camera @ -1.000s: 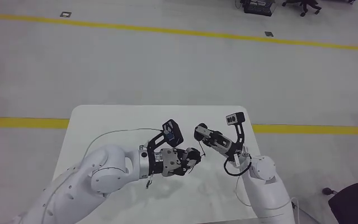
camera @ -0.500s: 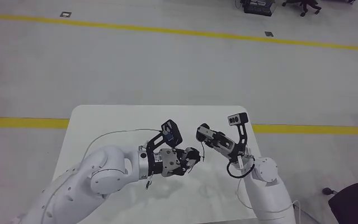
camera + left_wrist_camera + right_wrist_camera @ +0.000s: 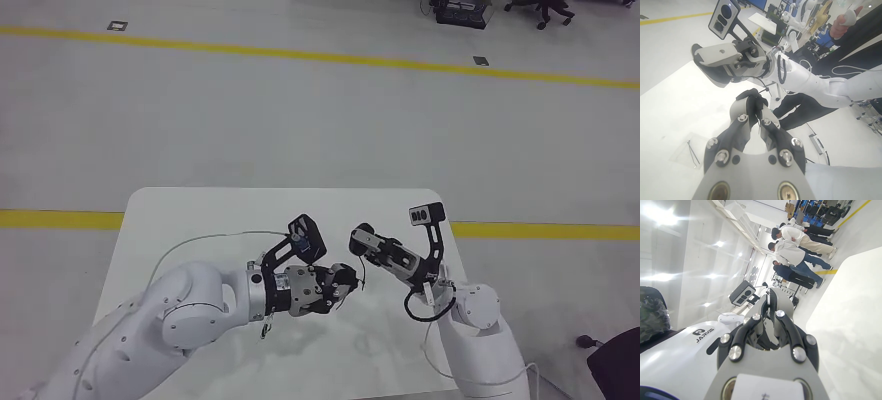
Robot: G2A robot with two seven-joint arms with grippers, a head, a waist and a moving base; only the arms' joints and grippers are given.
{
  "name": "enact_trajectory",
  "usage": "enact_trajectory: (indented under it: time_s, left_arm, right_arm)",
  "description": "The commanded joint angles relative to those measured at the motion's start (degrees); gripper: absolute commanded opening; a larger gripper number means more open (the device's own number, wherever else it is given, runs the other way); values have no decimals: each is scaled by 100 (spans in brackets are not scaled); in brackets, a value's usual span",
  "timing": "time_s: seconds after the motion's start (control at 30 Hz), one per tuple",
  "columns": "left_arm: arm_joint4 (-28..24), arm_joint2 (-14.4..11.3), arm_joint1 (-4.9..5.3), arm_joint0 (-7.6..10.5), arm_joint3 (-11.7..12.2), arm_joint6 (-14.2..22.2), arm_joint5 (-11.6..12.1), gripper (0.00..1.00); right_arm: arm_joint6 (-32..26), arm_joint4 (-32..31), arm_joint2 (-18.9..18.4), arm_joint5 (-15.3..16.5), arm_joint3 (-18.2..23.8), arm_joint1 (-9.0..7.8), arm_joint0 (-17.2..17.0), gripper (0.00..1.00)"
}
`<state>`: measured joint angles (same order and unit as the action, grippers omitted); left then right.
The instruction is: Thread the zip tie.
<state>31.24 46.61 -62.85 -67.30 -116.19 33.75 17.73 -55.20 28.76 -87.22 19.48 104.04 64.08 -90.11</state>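
Note:
A thin black zip tie (image 3: 767, 89) hangs in the air between my two grippers above the white table (image 3: 200, 210). My left gripper (image 3: 753, 97) is shut on one part of it, and a short tail dangles down between the fingers. The strap runs from the small head up into my right gripper (image 3: 708, 70), which is shut on the other end. In the top view the left gripper (image 3: 345, 282) sits just below and left of the right gripper (image 3: 358, 238), with the zip tie (image 3: 361, 272) a faint dark line between them. The right gripper (image 3: 770, 294) has its fingers pressed close together.
A clear plastic bag (image 3: 687, 151) holding another thin tie lies flat on the table near the left gripper. The table's right edge (image 3: 450, 250) runs close behind the right arm. A thin cable (image 3: 200, 240) curves over the table's left part.
The right arm has drifted slightly to the right. Both grippers keep their hold, and the gap between them is about the same.

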Motion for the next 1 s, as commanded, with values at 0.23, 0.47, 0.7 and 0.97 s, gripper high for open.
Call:
enact_trajectory:
  time_s: [0.23,0.47,0.7,0.97]
  left_arm:
    - [178,1,6,-19,-44,-115,-81,0]
    - [389,19,12,-43,-59,-263,-109,0]
    - [1191,111,8,-47,-45,-729,-494,0]
    - [2501,3,-32,-51,-81,-1008,-1323,0]
  right_arm:
    - [-84,-28,-53,0,24,62,-40,100]
    - [-5,3,-112,0,24,100,-104,100]
    - [61,135,-301,0,-15,114,-270,100]
    - [201,523,-319,-35,-58,130,-504,100]
